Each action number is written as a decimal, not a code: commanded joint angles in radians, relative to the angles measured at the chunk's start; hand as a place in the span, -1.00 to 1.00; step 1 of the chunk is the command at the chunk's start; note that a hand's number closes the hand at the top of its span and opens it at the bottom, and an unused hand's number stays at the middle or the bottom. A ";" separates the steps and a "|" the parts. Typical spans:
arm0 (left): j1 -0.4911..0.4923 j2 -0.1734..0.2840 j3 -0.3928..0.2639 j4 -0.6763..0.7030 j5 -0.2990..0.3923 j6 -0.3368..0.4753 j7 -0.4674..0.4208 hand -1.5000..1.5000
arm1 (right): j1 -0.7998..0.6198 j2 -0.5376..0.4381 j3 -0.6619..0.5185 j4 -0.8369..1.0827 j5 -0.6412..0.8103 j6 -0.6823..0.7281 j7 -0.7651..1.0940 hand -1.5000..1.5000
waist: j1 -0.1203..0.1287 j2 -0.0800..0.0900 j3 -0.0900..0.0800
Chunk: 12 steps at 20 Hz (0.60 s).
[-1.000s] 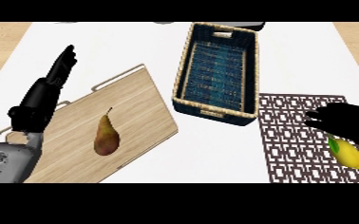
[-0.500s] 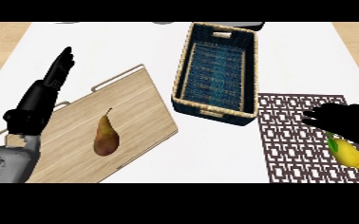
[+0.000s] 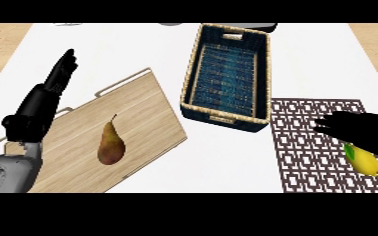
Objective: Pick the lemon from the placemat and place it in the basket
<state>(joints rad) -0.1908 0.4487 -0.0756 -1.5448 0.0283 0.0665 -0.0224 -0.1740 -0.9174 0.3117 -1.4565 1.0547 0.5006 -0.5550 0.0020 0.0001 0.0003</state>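
Note:
A yellow lemon [image 3: 362,160] lies at the right edge of the dark patterned placemat [image 3: 306,145], partly cut off by the view's edge. My right hand [image 3: 348,128] sits just over it, fingers stretched out to the left. The dark blue woven basket [image 3: 260,70] with a tan rim stands left of the placemat and holds nothing. My left hand [image 3: 40,105] rests at the left, fingers straight and pointing up, holding nothing.
A light wooden cutting board [image 3: 140,115] lies left of the basket with a brown pear [image 3: 111,144] on it. The white counter [image 3: 125,50] stretches behind it. Bits of dark and grey objects show along the far edge.
My right hand has edged slightly inward over the lemon. The left hand and the other objects hold their places.

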 commanded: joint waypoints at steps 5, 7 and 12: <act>0.001 -0.001 0.089 0.013 0.010 -0.088 -0.015 0.00 | 0.020 0.019 -0.085 0.060 0.056 -0.029 -0.093 -1.00 | -0.002 0.000 0.000; -0.042 -0.070 0.046 0.039 -0.055 -0.040 0.004 0.00 | 0.009 0.096 -0.056 0.096 0.106 -0.050 -0.068 -1.00 | -0.002 0.000 0.000; 0.041 -0.050 0.081 -0.060 -0.050 -0.092 0.014 0.00 | 0.020 0.078 -0.095 0.111 0.127 -0.040 -0.137 -1.00 | 0.001 -0.001 0.000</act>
<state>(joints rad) -0.1905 0.3906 -0.0171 -1.5474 -0.0229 0.0134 -0.0175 -0.1536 -0.8407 0.2424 -1.3627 1.1575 0.4472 -0.6381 0.0010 -0.0001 0.0001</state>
